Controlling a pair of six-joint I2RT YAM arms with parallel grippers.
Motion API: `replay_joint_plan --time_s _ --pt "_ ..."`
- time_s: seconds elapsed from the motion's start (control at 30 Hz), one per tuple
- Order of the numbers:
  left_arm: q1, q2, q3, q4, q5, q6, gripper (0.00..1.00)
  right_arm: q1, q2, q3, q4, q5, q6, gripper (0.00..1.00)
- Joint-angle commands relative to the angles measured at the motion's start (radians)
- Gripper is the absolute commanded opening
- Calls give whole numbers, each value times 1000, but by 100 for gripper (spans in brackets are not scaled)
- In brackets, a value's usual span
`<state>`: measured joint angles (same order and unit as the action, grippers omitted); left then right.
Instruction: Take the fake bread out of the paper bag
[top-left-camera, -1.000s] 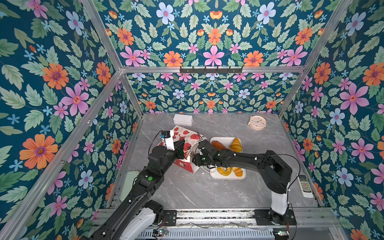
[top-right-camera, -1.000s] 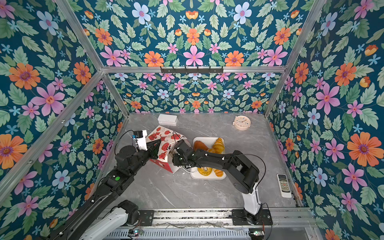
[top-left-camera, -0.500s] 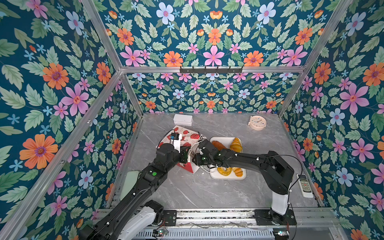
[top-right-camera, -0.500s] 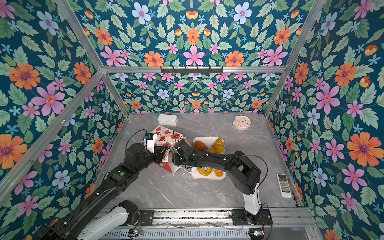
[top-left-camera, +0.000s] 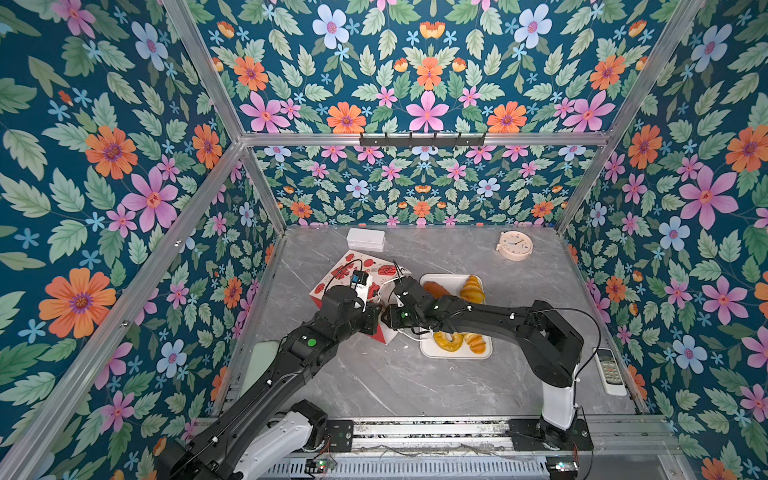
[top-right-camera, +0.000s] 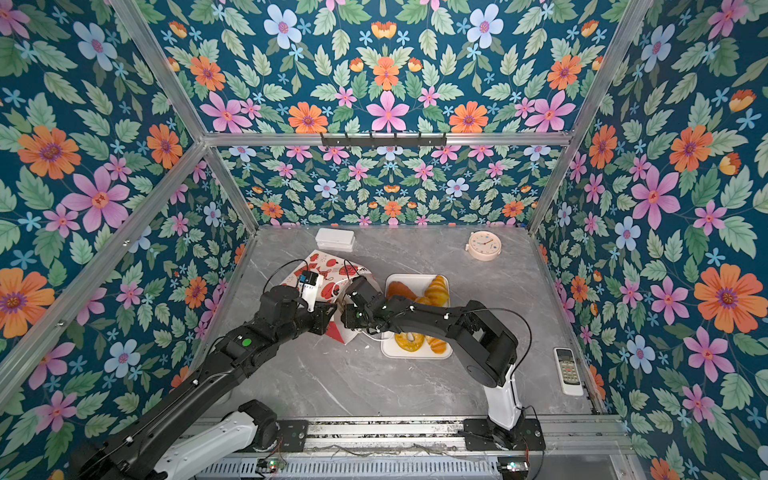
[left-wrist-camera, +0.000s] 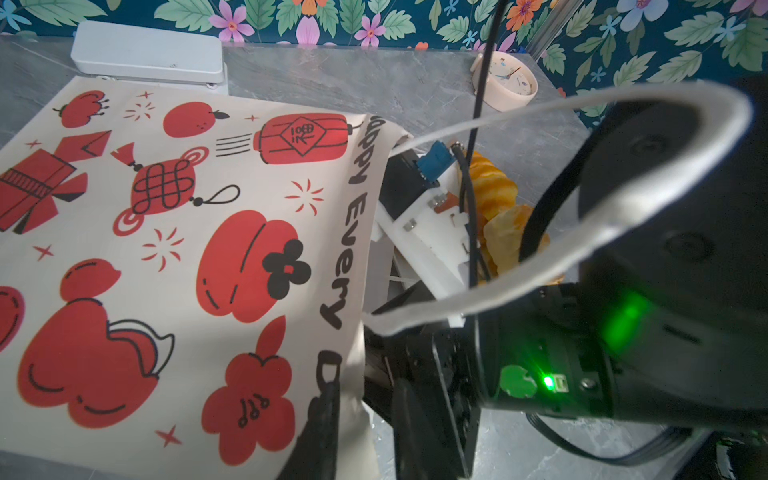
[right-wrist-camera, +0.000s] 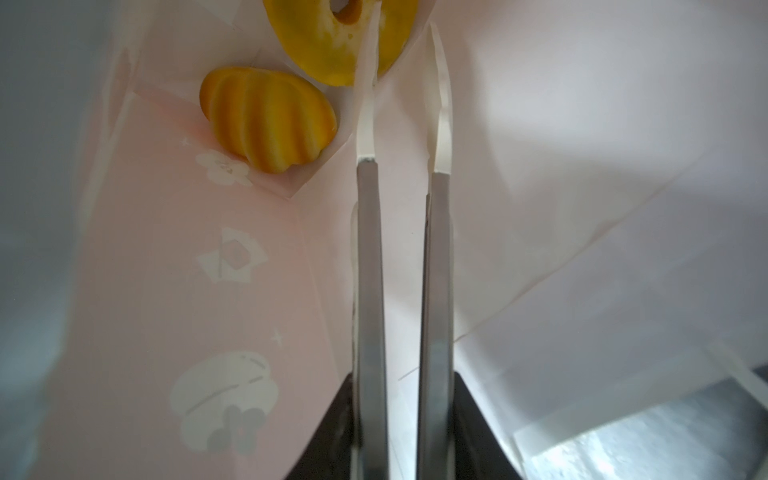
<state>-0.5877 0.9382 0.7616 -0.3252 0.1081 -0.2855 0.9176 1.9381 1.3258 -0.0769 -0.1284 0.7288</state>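
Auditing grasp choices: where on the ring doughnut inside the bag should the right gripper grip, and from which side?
Probably take the ring doughnut by the band nearest the right gripper: one finger in the hole, one outside, coming straight along the paper bag from its mouth. The hole faces the gripper, and that band lies closest.

A grey marble-patterned tabletop (top-left-camera: 415, 386) carries a flat white rectangular tray (top-left-camera: 457, 356) near its middle, a white rectangular lidded box (top-left-camera: 365, 240) by the back wall, a round peach alarm clock (top-left-camera: 515, 245) at back right, and a white remote control (top-left-camera: 611, 371) at the right edge.
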Motion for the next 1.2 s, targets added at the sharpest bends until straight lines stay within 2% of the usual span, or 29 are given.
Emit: replay_joint_plan --time_s 0.0,0.37,0.83,0.93,1.07,1.17 --pt "-9 42 29 11 -28 8 25 1 0 3 28 -6 -9 33" --pt "-32 103 87 22 -160 -5 27 4 8 6 37 -17 -8 33" --pt "-67 209 129 31 -216 18 28 3 7 7 40 -19 -7 33" --pt "-74 217 133 30 -244 17 24 4 9 8 38 -20 -7 33" --pt "-77 218 134 38 -266 13 14 3 10 10 36 -22 -7 33" --pt "-77 232 140 38 -272 13 12 4 12 10 37 -22 -9 33"
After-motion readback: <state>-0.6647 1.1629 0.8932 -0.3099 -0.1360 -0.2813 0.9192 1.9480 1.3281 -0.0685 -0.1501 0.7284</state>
